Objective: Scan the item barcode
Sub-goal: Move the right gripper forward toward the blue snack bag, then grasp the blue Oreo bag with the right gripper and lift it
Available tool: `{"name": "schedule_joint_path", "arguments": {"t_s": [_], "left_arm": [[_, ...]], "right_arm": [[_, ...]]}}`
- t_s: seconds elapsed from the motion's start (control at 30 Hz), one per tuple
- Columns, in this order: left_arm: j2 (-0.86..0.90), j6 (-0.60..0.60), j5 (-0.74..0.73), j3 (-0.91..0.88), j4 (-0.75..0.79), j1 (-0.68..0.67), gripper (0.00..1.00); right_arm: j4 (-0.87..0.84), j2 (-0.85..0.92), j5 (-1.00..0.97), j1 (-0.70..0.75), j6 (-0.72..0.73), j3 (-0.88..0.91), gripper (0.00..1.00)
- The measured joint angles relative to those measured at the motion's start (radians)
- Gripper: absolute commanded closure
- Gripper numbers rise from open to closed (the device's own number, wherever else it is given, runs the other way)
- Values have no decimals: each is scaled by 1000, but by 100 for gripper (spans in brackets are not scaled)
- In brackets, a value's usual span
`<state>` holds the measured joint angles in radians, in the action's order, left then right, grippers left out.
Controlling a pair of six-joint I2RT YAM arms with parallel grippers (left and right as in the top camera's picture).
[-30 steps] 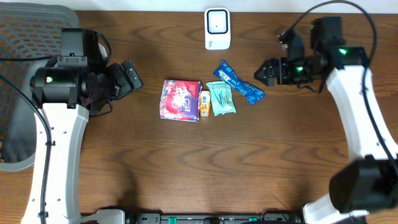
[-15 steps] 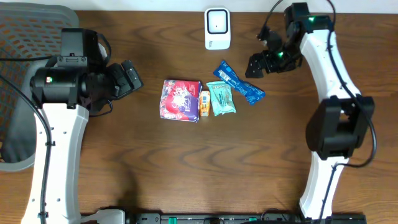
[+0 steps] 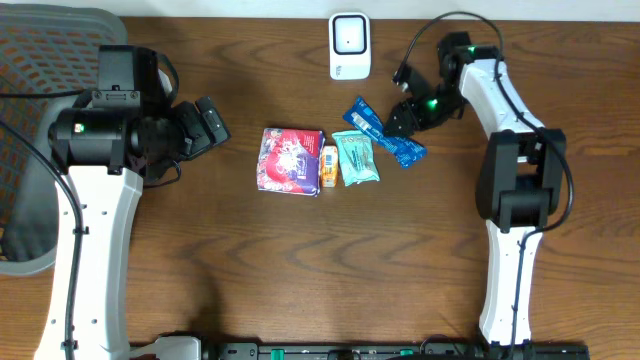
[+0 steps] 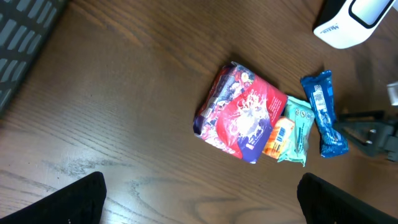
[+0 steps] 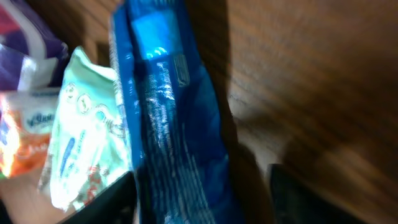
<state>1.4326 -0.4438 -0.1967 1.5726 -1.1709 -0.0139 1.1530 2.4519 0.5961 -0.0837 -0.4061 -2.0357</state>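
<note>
Right claw [image 3: 399, 118] at blue packet [image 3: 374, 124], near white scanner [image 3: 349, 45]

Mid-frame on the table [image 3: 300, 260] we see a row: large packet [image 3: 291, 161], small carton [image 3: 328, 167], pouch [image 3: 356, 158], and a long wrapper [image 3: 385, 132] furthest right. The scanner [image 3: 350, 45] sits above them, at the top edge.

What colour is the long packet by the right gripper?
The packet is blue, lighter blue near one end; clearest in the right wrist view.
</note>
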Motion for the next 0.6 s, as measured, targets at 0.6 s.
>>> {"name": "schedule_joint_path", "arguments": {"t_s": [0.6], "left_arm": [[0, 0, 0, 0, 0, 0, 2]], "right_arm": [[31, -57, -123, -14, 174, -9, 99]]}}
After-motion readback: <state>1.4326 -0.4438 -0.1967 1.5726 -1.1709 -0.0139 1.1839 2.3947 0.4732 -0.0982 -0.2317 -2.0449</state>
